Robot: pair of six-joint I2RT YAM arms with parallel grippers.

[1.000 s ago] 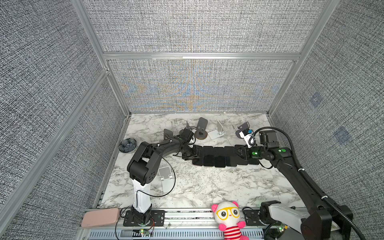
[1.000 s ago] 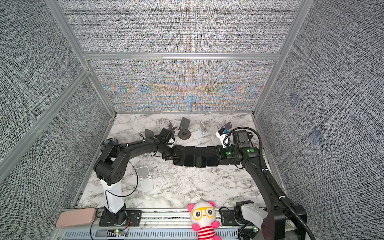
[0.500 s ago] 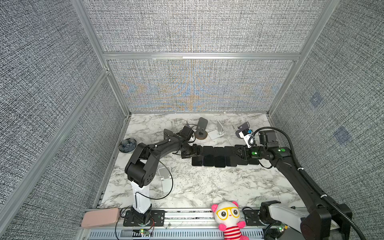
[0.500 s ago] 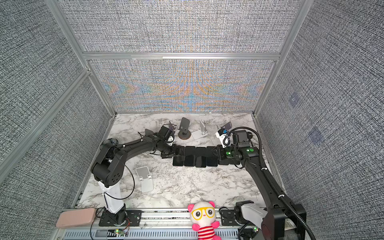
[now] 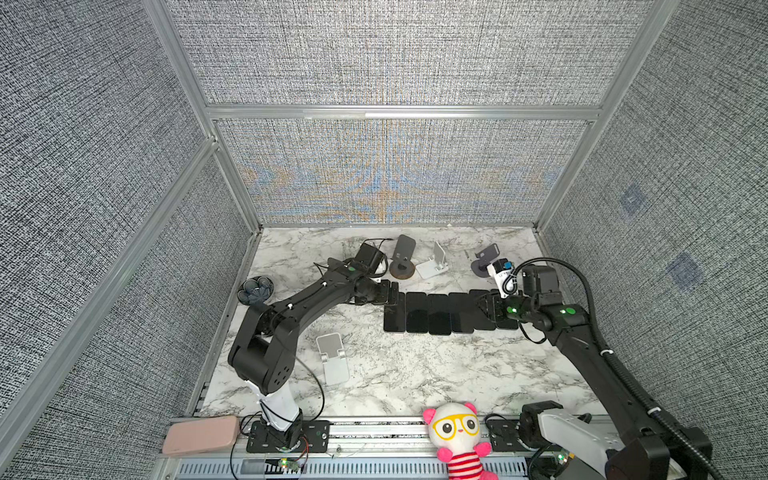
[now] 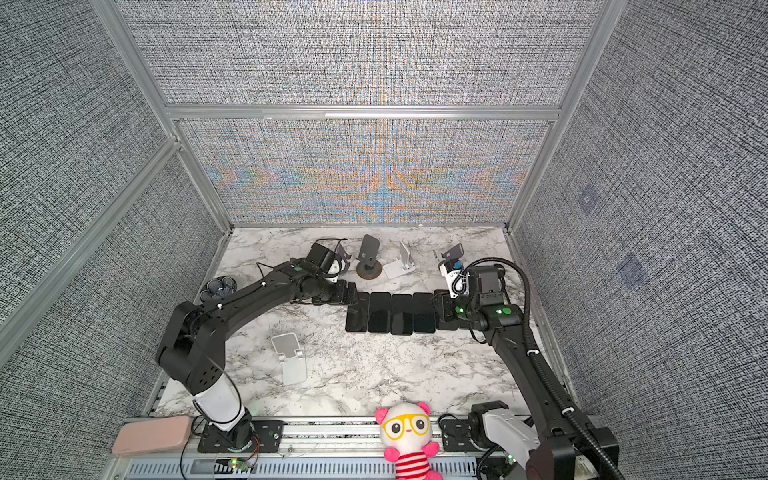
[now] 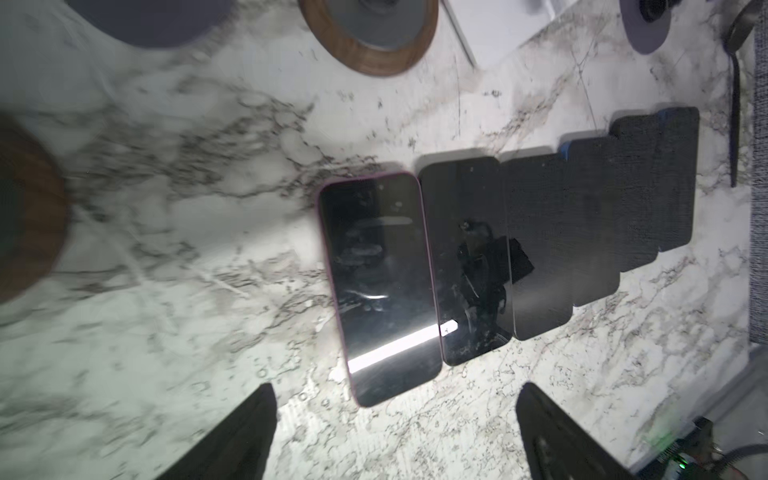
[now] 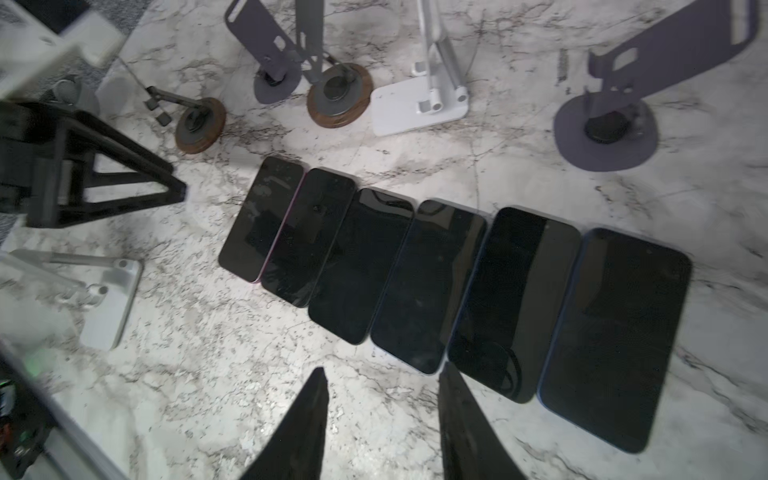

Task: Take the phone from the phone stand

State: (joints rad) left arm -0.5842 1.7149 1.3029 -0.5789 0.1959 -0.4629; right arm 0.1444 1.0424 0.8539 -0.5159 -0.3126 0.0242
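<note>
Six phones (image 8: 361, 266) were counted, laid flat and screen-up in one row on the marble table (image 5: 415, 374), edges touching or slightly overlapping; none was seated on a stand. Six phone stands were counted in the right wrist view: two purple stands (image 8: 602, 141), two wooden-based stands (image 8: 338, 114) and two white stands (image 8: 415, 112), all empty. Five were grouped behind the row and one white stand lay apart near the left arm. One plush toy (image 5: 455, 436) was seen at the front rail. The pink-edged phone (image 7: 382, 286) was found at the left end of the row, just beside the left gripper (image 7: 397, 392), whose jaws were spread wide with nothing between them. The right gripper (image 8: 382, 370) was held over the right part of the row, its jaws parted and empty as well. Compared with a second earlier, the left arm's elbow was seen shifted further left in both top views. The row of phones and the stands appeared unchanged, and the right arm had shifted slightly.
</note>
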